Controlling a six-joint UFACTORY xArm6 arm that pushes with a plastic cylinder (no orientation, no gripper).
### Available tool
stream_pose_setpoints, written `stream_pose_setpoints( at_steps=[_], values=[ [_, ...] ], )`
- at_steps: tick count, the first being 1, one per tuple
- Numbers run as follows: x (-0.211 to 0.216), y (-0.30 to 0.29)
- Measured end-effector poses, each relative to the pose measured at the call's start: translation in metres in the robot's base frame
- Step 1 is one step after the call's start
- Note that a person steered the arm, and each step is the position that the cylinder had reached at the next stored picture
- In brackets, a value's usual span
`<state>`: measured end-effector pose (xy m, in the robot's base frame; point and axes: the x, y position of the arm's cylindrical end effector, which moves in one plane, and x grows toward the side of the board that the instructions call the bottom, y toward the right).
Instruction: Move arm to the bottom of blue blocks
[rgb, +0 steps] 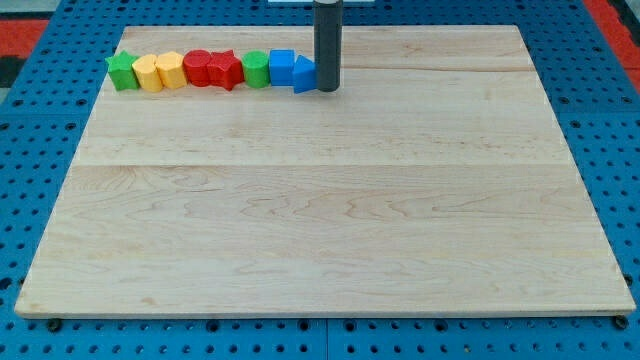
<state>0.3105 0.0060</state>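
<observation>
Several blocks stand in a row near the view's top left of the wooden board. From left to right: a green star-like block, a yellow block, a yellow hexagon-like block, a red round block, a red star-like block, a green block, a blue square block and a blue triangular block. My tip rests on the board right beside the blue triangular block, touching or nearly touching its right side.
The board lies on a blue pegboard surface. A red patch shows at the view's top left corner and another at the top right.
</observation>
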Motion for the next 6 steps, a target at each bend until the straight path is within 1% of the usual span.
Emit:
stream_pose_setpoints(
  at_steps=[1,2,3,4,6],
  values=[
    [0.000,0.020],
    [0.025,0.022],
    [0.026,-0.020],
    [0.014,-0.035],
    [0.014,-0.034]
  ],
)
